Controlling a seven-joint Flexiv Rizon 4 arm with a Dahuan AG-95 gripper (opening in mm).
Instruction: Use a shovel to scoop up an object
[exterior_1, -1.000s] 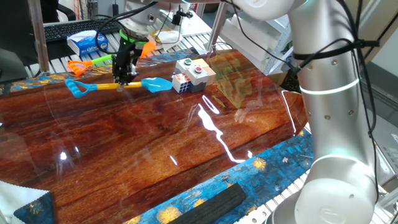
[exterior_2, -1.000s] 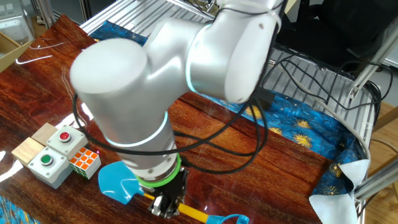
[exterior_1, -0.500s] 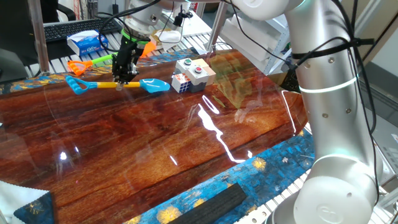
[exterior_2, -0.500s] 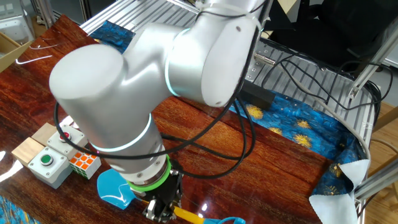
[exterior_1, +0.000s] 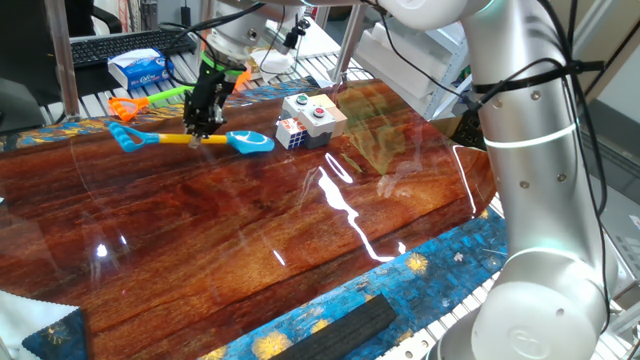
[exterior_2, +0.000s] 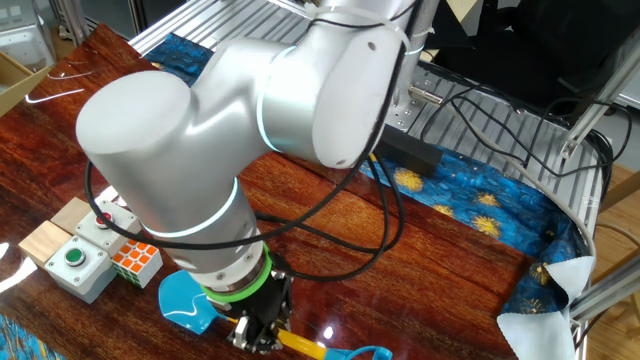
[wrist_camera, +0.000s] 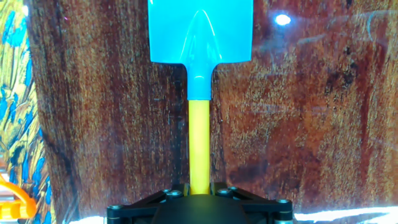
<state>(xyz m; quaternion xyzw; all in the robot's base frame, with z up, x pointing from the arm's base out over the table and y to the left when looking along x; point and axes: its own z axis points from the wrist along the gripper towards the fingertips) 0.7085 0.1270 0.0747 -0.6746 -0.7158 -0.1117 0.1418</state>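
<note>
The shovel (exterior_1: 185, 139) has a light-blue blade (exterior_1: 250, 141), a yellow shaft and a blue D-handle (exterior_1: 125, 137). It hangs a little above the wooden table, blade pointing at the Rubik's cube (exterior_1: 289, 131). My gripper (exterior_1: 203, 128) is shut on the yellow shaft near its middle. In the hand view the shaft (wrist_camera: 199, 146) runs up from between the jaws to the blade (wrist_camera: 200, 31). In the other fixed view the arm covers much of the shovel; its blade (exterior_2: 187, 299) lies just short of the cube (exterior_2: 136, 261).
A white box with red and green buttons (exterior_1: 313, 114) stands right behind the cube. An orange and green toy shovel (exterior_1: 150, 100) lies at the table's far edge. A blue patterned cloth (exterior_1: 330, 315) borders the table, with a black bar (exterior_1: 345, 327) on it.
My gripper and the shovel have barely moved.
</note>
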